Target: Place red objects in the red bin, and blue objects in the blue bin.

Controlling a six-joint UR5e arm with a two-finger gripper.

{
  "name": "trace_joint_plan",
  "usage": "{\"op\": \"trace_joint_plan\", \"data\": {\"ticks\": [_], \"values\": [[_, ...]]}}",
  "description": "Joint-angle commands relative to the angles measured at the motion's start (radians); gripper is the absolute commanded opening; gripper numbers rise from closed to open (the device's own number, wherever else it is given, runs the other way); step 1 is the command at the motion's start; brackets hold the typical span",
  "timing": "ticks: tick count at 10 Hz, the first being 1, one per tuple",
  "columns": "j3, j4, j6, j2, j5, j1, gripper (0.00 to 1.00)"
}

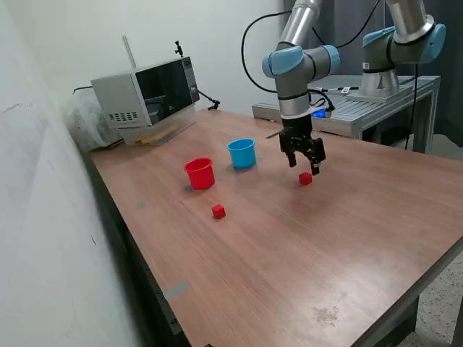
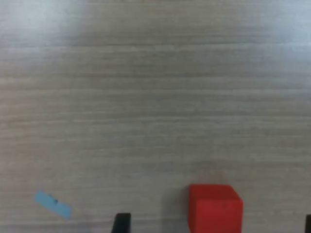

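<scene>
Two small red cubes lie on the wooden table: one [image 1: 305, 178] just below my gripper, the other [image 1: 218, 211] nearer the front. The red cup [image 1: 200, 173] and the light-blue cup [image 1: 242, 153] stand upright side by side toward the exterior view's left of the arm. My gripper [image 1: 303, 164] hangs open a little above the farther red cube. In the wrist view that red cube [image 2: 215, 208] sits between the two dark fingertips [image 2: 121, 223], untouched. No blue cubes show in either view.
A microwave [image 1: 147, 92] stands at the table's far corner on the exterior view's left. A second arm's base [image 1: 380, 72] sits on a metal bench behind. A small blue tape scrap [image 2: 53, 204] lies on the wood near the gripper.
</scene>
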Motion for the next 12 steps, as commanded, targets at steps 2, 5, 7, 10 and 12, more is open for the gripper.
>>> {"op": "trace_joint_plan", "data": {"ticks": [2, 5, 7, 10, 12], "values": [[0.000, -0.016, 0.000, 0.031, 0.002, -0.001, 0.00], [-0.002, -0.017, -0.001, 0.042, 0.003, 0.001, 0.00], [-0.035, -0.005, -0.011, 0.039, -0.003, -0.001, 0.00], [-0.093, 0.106, -0.014, -0.071, -0.006, -0.022, 0.00], [-0.114, 0.157, -0.015, -0.156, -0.006, -0.043, 0.00]]}}
